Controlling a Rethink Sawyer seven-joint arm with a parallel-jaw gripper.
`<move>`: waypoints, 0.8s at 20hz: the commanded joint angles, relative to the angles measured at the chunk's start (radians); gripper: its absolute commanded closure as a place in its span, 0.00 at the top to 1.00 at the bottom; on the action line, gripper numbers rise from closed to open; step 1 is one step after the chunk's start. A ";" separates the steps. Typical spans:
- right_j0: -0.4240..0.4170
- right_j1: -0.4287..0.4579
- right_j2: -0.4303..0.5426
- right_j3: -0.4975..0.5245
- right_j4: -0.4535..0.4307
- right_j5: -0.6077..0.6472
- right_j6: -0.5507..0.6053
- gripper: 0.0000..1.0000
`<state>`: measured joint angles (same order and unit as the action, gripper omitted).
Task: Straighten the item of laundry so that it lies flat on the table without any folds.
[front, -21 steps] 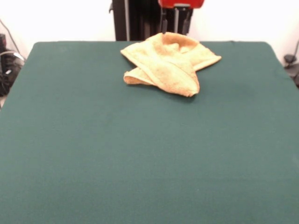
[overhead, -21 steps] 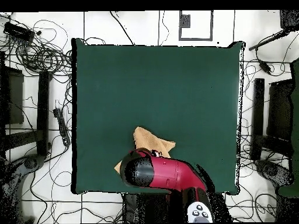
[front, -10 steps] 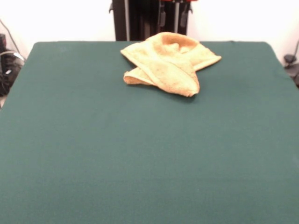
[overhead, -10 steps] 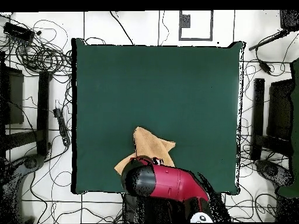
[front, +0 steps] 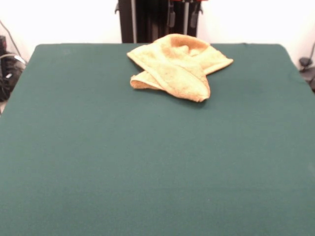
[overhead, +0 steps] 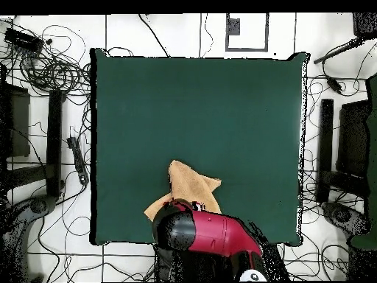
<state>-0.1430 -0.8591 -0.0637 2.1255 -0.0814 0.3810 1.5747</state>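
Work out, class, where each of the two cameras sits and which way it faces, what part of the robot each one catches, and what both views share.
Front view: across the table from the robot, facing it; the dark pedestal, the gripper's fingers and a bit of its red body show at the top edge.
Overhead view: above the table, looking straight down; the red and black arm enters from the bottom edge, covering part of the towel.
Shared: the crumpled towel on the green table, near the robot's side.

Only the crumpled towel [front: 178, 66] (far edge) interrupts the table [front: 147, 162].
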 commanded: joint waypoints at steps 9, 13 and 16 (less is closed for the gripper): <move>0.028 -0.024 0.110 -0.089 0.051 0.200 0.109 1.00; 0.033 0.008 0.105 -0.153 0.049 0.206 0.121 1.00; 0.037 0.019 0.103 -0.179 0.048 0.215 0.128 1.00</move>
<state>-0.1384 -0.8739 -0.0637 2.0547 -0.0814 0.5006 1.5747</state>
